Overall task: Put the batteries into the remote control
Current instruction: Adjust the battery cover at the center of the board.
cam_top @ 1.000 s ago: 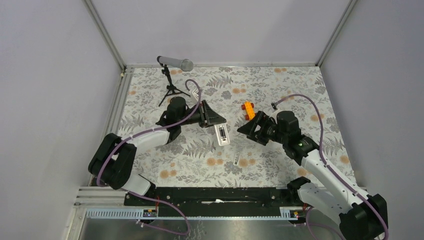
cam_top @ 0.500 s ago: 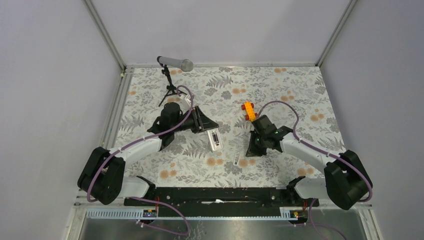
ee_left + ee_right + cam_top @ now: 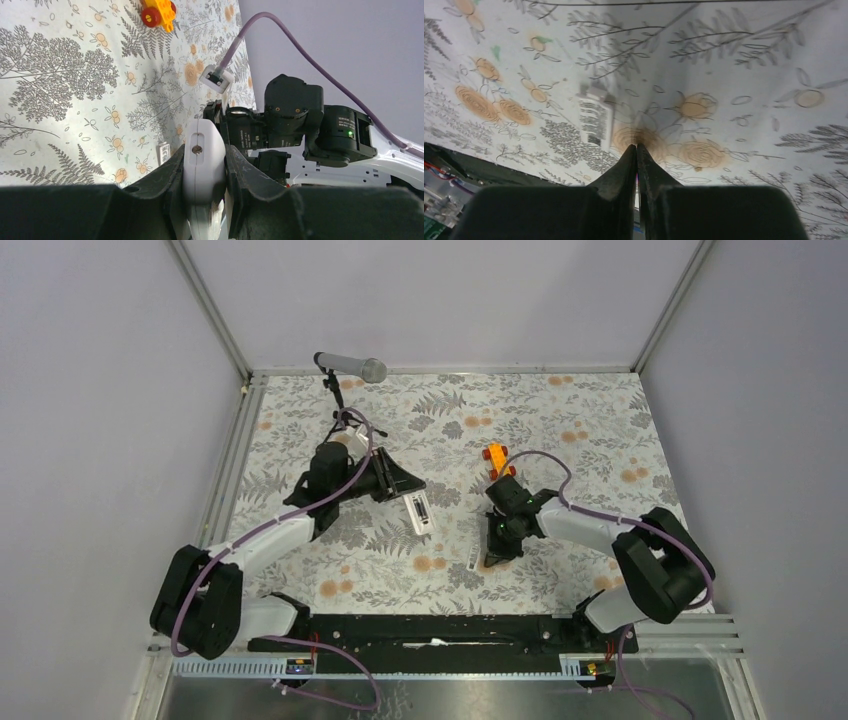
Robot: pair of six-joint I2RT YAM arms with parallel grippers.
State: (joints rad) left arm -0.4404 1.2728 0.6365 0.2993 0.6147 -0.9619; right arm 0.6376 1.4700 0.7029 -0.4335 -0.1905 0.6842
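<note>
My left gripper is shut on the remote control, a slim white bar held a little above the floral table; its upward face shows a dark recess. The left wrist view has the remote's rounded white end clamped between the two black fingers. My right gripper points down, its tips on the table next to a small flat white cover piece. In the right wrist view the gripper has its jaws pressed together over an orange flower, with the cover just to their left. No batteries show.
An orange toy car sits behind my right arm and shows again in the left wrist view. A microphone on a black tripod stands at the back left. Grey walls enclose the table on three sides.
The right arm swung down and back toward me to the table beside the cover, and its jaws closed. The left gripper carried the remote a little to the left.
</note>
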